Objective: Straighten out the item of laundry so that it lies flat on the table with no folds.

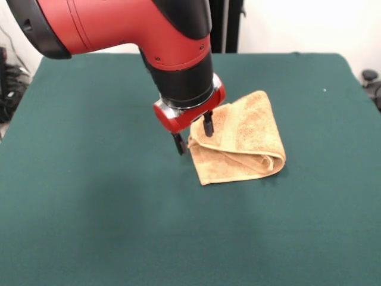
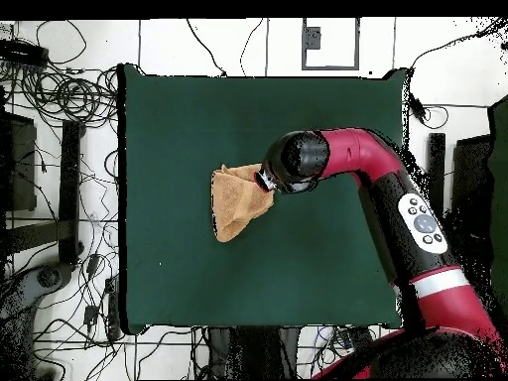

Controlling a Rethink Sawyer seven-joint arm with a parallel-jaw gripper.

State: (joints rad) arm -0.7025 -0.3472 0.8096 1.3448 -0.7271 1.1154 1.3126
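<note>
The tan towel (image 1: 244, 137) lies folded over itself in a rough triangle on the dark green table (image 1: 89, 190), right of the middle. The folded-over layer's edge runs across it, behind its near edge. My gripper (image 1: 193, 134) hangs from the red and black arm at the towel's left corner, low over the cloth. Its two black fingers (image 1: 178, 143) are apart and straddle that corner. In the overhead view the towel (image 2: 234, 206) lies left of the arm's wrist (image 2: 295, 162), which hides the fingers, on the table (image 2: 198, 119). No white loop tag shows.
The green cloth spreads wide around the towel on all sides. Cables and dark equipment (image 2: 60, 99) lie on the floor beyond the table's edges. The arm's links (image 2: 417, 218) reach over the table's right side in the overhead view.
</note>
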